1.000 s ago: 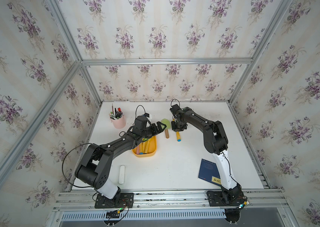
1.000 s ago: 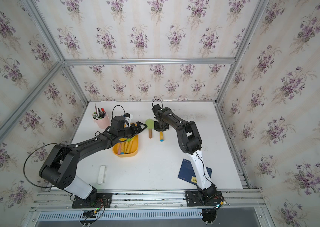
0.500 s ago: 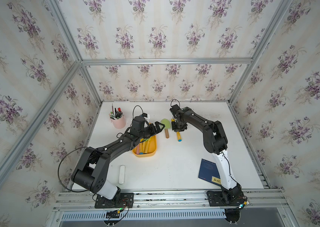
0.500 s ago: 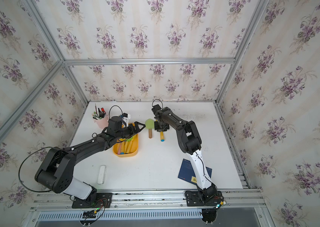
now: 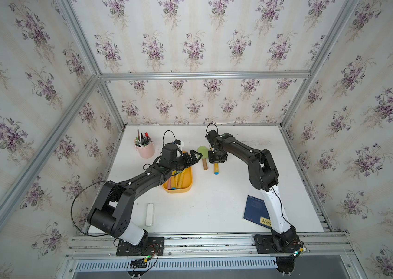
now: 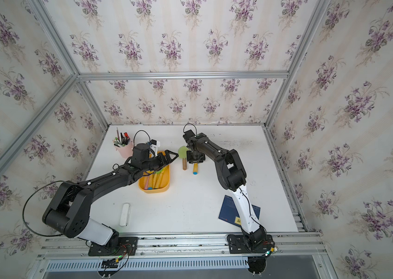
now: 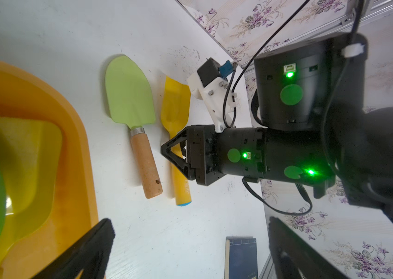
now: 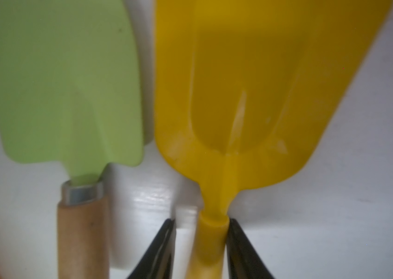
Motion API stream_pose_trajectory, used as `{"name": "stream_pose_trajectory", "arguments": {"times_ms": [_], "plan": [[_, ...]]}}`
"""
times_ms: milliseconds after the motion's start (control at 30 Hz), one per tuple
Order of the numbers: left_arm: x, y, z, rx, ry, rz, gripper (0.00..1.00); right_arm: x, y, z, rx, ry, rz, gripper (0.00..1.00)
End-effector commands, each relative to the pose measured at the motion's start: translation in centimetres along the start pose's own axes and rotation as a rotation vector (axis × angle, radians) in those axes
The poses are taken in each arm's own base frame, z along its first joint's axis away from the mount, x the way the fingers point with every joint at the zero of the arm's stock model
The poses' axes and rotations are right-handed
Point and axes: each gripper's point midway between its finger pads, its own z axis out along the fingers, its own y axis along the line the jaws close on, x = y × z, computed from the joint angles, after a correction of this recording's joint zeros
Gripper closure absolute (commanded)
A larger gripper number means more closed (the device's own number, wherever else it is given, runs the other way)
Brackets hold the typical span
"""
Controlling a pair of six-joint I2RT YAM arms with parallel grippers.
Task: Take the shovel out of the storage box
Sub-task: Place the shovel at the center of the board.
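The yellow-orange storage box [image 5: 178, 190] [image 6: 153, 190] [image 7: 70, 149] sits mid-table with several toy shovels lying in it. Two shovels lie side by side on the table to its right. One is a green shovel [image 5: 202, 152] [image 6: 182, 152] [image 7: 128, 91] [image 8: 58, 84] with a wooden handle. The other is a yellow shovel [image 5: 216, 168] [image 6: 195, 168] [image 7: 175, 103] [image 8: 251, 84]. My right gripper [image 5: 217, 160] [image 6: 196, 160] [image 8: 201, 221] straddles the yellow handle, open, with a gap on one side. My left gripper [image 5: 194, 155] [image 6: 171, 155] [image 7: 188, 241] hovers wide open and empty over the box's far end.
A pink pen cup [image 5: 145, 151] stands at the back left. A blue booklet [image 5: 254, 209] lies front right beside the right arm's base. A white bar [image 5: 150, 214] lies front left. Papered walls close in the table on three sides.
The right gripper's jaws have parted around the yellow shovel's handle, which lies on the table. The left gripper has shifted slightly and stays open.
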Motion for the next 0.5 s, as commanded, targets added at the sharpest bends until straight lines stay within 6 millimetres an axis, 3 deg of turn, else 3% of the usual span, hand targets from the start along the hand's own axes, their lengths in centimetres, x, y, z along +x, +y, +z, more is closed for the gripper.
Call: {"name": "stream_pose_trajectory", "arguments": {"times_ms": [0, 133, 333, 467], "plan": [[-0.6, -0.8, -0.2, 0.024, -0.014, 0.023, 0.01, -0.1, -0.5, -0.9, 0.010, -0.006, 0.020, 0.58], [-0.6, -0.9, -0.5, 0.013, -0.012, 0.034, 0.01, -0.5, -0.5, -2.3, 0.029, -0.047, 0.011, 0.55], [-0.5, -0.8, -0.7, 0.012, -0.010, 0.030, 0.01, 0.5, -0.8, -0.7, 0.043, 0.009, -0.003, 0.59], [-0.5, -0.9, -1.0, 0.011, -0.012, 0.033, 0.01, 0.5, -0.7, -1.0, 0.030, -0.004, -0.001, 0.59]]}}
